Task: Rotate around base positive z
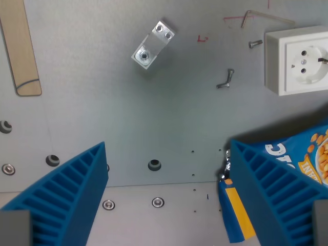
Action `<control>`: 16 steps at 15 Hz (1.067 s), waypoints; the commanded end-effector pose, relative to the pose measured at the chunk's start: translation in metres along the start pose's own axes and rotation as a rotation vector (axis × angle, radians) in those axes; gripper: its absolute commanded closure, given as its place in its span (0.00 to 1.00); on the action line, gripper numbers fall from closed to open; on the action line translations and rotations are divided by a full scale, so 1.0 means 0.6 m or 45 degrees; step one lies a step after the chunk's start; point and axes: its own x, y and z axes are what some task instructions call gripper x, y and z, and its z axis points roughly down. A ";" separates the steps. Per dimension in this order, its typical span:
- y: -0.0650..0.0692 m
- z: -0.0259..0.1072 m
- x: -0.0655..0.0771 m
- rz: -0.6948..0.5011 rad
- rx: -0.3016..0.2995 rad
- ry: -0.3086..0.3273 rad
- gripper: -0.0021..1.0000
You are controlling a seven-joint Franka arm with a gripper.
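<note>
Gripper [166,205] filled the bottom of the wrist view, its two blue ribbed fingers [66,195] spread wide apart with nothing between them. One finger rose from the lower left corner, the other from the lower right. Between them lay open grey table [154,118], bare apart from small screw holes and a seam running across near the bottom.

A blue and orange snack bag [312,154] lay at the wrist view's right, tucked behind and against the right finger. White letters showed on it, but only a fragment, too cut off to read. Pale nuts were pictured on the bag.

Above the bag, a white wall socket [297,60] sat at the right edge. A thin metal hex key [266,18] lay at the top, near red pen marks on the surface that could not be read. A short screw [255,44] lay just left of the socket, and two small screws lay touching at an angle lower down, well clear of the fingers.

A small aluminium block [152,44] with round holes lay tilted near the top centre. A flat wooden strip [21,48] ran slantwise along the upper left edge.

The middle of the table was clear, leaving free room around both fingers except at the bag.
</note>
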 end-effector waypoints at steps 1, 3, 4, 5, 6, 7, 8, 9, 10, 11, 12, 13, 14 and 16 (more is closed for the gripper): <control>0.000 -0.003 0.000 -0.017 0.000 0.006 0.00; 0.000 -0.003 0.000 -0.051 0.000 0.006 0.00; 0.000 -0.003 0.000 -0.068 -0.001 0.006 0.00; 0.000 -0.003 0.000 -0.084 -0.001 0.006 0.00; 0.000 -0.003 0.000 -0.101 -0.001 0.007 0.00; 0.000 -0.003 0.000 -0.118 -0.001 0.007 0.00; 0.000 -0.003 0.000 -0.135 -0.002 0.007 0.00; 0.000 -0.003 0.000 -0.152 -0.002 0.007 0.00; 0.000 -0.003 0.000 -0.169 -0.002 0.007 0.00; 0.000 -0.003 0.000 -0.186 -0.002 0.007 0.00; 0.000 -0.003 0.000 -0.203 -0.002 0.007 0.00; 0.000 -0.003 0.000 -0.220 -0.003 0.007 0.00; 0.000 -0.003 0.000 -0.237 -0.003 0.007 0.00; 0.000 -0.003 0.000 -0.271 -0.003 0.007 0.00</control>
